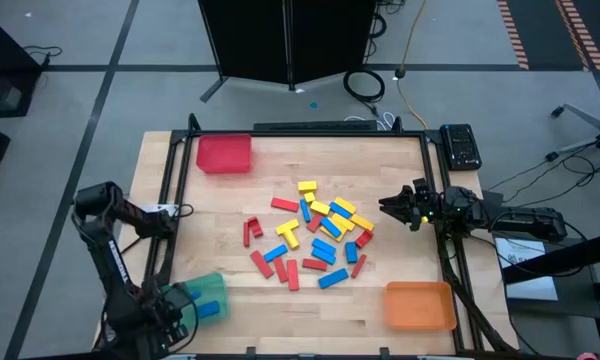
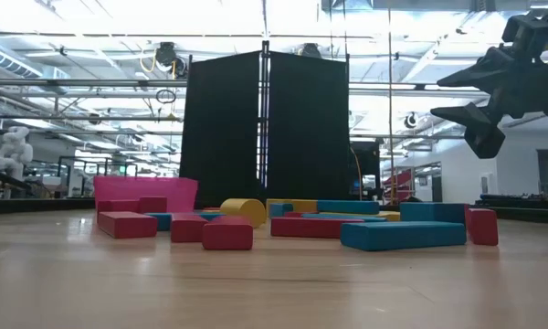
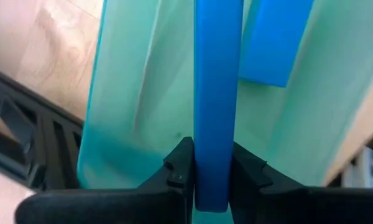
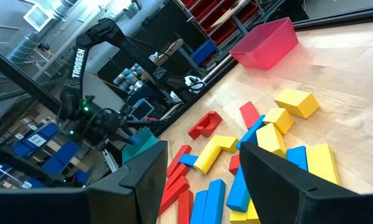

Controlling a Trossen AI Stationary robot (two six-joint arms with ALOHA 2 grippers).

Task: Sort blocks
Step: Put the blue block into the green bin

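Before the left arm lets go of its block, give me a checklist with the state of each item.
1. Left gripper shut on the blue block: ok.
2. Block held over the green tray: ok.
3. Colour matches: another blue block already lies in that tray: ok.
4. Room in the tray beneath the held block: ok.
5. Right gripper clear of the drop, open above the pile's right edge: ok.
6. Red tray and orange tray in place: ok.

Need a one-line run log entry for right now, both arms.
left gripper: shut on blue block, over green tray | right gripper: open, empty, raised beside block pile | red tray, orange tray: no blocks seen
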